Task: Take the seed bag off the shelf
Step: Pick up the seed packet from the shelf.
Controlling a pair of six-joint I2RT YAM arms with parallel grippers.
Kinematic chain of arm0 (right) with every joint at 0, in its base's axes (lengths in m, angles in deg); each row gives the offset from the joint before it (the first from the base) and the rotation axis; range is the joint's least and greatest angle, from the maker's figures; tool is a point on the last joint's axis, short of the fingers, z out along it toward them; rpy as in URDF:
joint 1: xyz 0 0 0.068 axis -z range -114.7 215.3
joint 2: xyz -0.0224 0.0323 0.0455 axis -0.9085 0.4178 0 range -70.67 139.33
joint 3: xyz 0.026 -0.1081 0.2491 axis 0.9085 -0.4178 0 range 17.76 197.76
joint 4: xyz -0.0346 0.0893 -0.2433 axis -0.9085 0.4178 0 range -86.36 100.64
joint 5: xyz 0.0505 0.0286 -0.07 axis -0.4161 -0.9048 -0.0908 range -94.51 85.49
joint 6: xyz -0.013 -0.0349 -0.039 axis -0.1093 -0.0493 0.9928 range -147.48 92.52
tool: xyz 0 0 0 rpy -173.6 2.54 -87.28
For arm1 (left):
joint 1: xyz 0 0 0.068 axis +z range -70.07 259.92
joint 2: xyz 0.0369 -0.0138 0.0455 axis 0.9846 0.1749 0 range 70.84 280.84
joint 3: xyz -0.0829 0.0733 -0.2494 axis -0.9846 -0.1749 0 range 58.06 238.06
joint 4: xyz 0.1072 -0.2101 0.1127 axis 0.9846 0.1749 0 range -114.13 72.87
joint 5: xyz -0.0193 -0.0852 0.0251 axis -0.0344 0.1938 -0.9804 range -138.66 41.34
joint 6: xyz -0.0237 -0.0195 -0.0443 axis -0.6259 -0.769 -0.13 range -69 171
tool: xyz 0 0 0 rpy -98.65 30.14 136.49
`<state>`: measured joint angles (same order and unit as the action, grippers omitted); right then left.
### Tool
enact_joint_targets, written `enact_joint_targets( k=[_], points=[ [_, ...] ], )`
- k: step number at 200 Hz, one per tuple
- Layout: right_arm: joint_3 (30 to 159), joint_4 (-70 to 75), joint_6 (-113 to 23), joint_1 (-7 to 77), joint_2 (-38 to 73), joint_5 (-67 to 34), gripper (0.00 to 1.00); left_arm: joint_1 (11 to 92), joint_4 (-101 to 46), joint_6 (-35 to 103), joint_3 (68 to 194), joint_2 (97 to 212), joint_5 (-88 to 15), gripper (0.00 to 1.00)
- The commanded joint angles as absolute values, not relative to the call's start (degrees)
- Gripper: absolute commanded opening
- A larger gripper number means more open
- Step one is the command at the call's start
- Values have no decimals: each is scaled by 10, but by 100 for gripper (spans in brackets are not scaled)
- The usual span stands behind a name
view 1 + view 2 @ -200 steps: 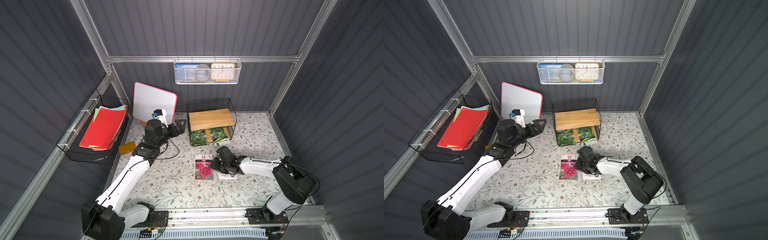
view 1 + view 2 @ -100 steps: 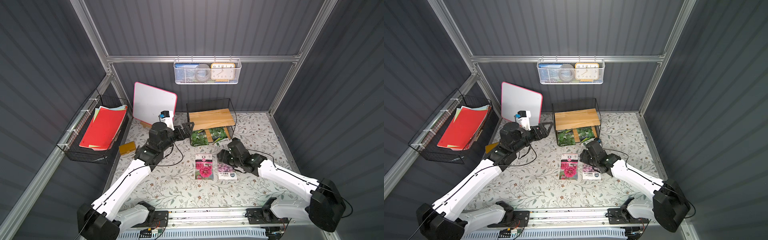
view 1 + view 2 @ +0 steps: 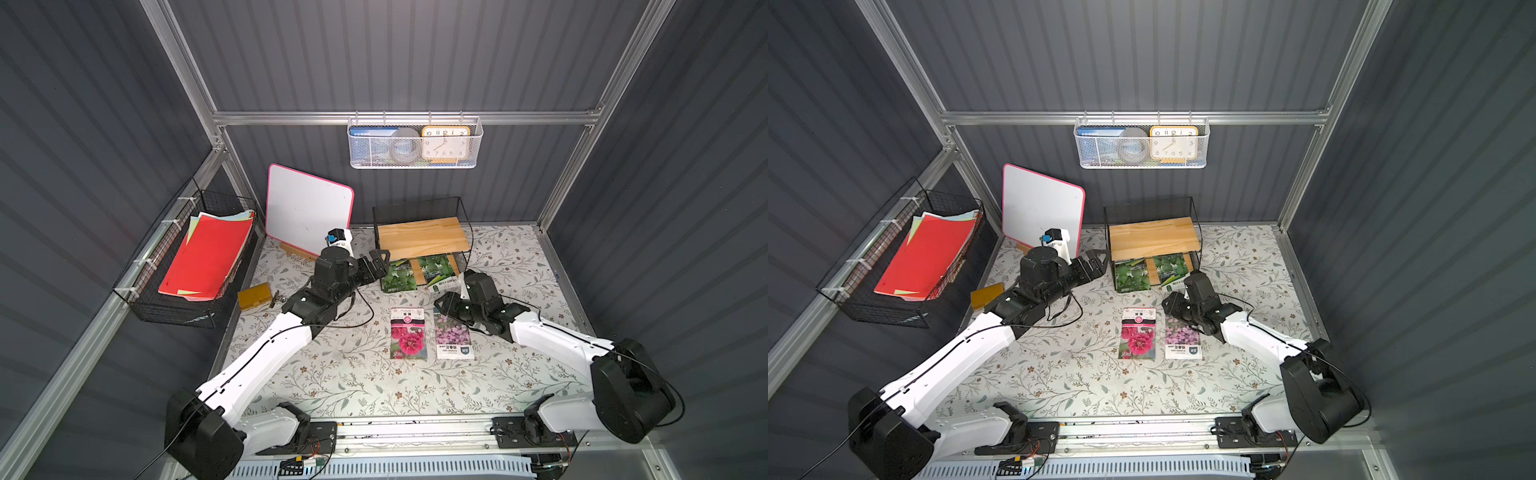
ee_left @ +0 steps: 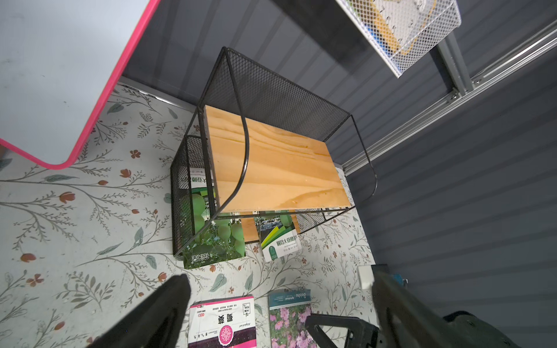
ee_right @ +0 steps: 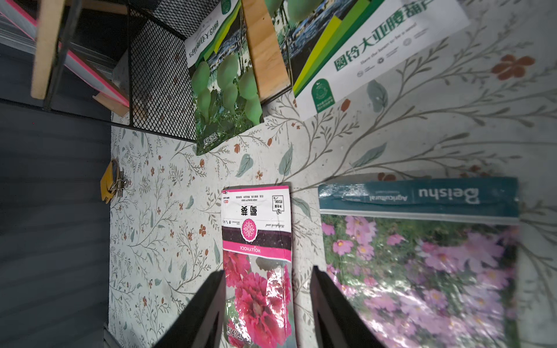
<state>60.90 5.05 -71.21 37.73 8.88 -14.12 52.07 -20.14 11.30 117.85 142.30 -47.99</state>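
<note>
"What has changed by your shelf (image 3: pixel 419 239)?"

"Your left hand (image 3: pixel 377 262) has moved up to its front corner on the whiteboard (image 3: pixel 307 208) side. It is spread wide and holds nothing. Your right hand (image 5: pixel 268 271) has lifted off the purple-flower bag (image 3: pixel 453 336) and is half open and empty."

"And the bags?"

"Two green seed bags (image 3: pixel 398 277) stay on the lower board, poking out in front. The purple-flower bag lies on the worktop (image 3: pixel 332 374) beside the red-flower bag (image 3: pixel 408 336)."

Floral tabletop (image 3: pixel 332 374) bears shelf (image 3: pixel 422 239), whiteboard (image 3: pixel 307 208), pink packet (image 3: pixel 408 338) and purple packet (image 3: pixel 453 336).
</note>
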Motion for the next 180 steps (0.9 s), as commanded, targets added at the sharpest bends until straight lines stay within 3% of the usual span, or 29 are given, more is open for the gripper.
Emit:
enact_joint_targets(
  k=[1,56,110,180],
  points=[
    [622,45,-731,393,91,-108,49,521,-210,112,1183,1447,-447,100],
    [556,-116,-864,433,146,-123,49,521,-214,107,1162,1432,-453,100],
    [571,-275,-955,435,249,-110,49,521,-203,122,1172,1428,-456,100],
    [597,-270,-982,436,287,-58,48,521,-197,126,1168,1414,-454,100]
  ],
)
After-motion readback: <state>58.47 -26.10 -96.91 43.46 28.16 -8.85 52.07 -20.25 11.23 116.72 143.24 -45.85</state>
